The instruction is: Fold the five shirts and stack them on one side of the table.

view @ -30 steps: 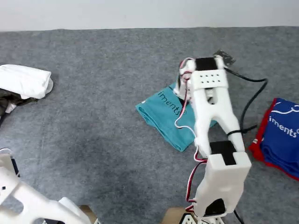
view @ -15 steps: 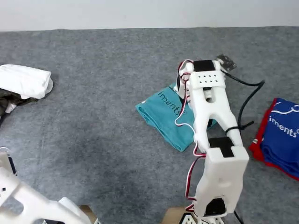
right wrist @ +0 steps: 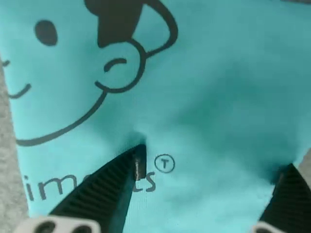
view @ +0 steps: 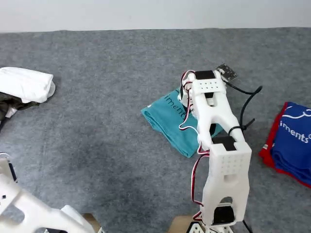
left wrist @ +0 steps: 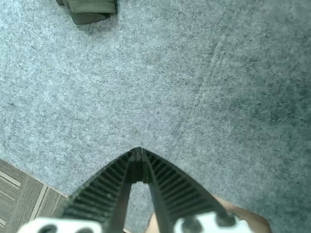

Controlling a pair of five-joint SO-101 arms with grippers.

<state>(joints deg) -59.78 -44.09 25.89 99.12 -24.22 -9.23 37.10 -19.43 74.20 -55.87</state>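
My right tool (right wrist: pixel 214 162) sits spread wide on the teal shirt (view: pixel 167 124), one serrated jaw tip pressing into the printed cloth and the other out near the shirt's edge, so nothing is pinched yet. The teal shirt lies folded about mid-tabletop (view: pixel 97 73), well apart from the pile at the right edge, where a blue shirt (view: pixel 294 141) rests on a red shirt (view: pixel 267 151). My left tool (left wrist: pixel 141 154) is pressed together and empty over bare grey felt near the tabletop's corner. At the far left a white shirt (view: pixel 26 83) lies bundled on a dark shirt (view: pixel 12 104), neither of them on the pile. I judge the step in hand to be gripping the teal shirt to carry it over to the blue one. What worries me is the bite: if I close from here the jaws may catch only the top layer, and the fold would then fall open once I lift. The felt looks grippy, so dragging instead of lifting could bunch the lower layers or roll the edge under. A grip this near one side could also let the far end droop and land crooked, and a low approach might shove the blue shirt off the red.
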